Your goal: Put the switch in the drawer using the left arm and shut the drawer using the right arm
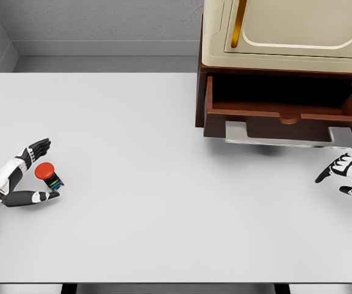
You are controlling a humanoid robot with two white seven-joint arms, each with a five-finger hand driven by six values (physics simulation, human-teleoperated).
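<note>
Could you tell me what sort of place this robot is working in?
Probably a simulated tabletop test cell, not a real room: a plain white table against grey walls, a cabinet with its drawer open, and a red-capped switch by the left hand.

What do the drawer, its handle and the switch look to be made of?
Drawer: dark reddish-brown, matte, looks like wood or a wood-look surface. Handle: flat grey bar with a soft sheen, probably metal. Switch: glossy red cap on a dark base, likely plastic; it is a render, so all are guesses.
</note>
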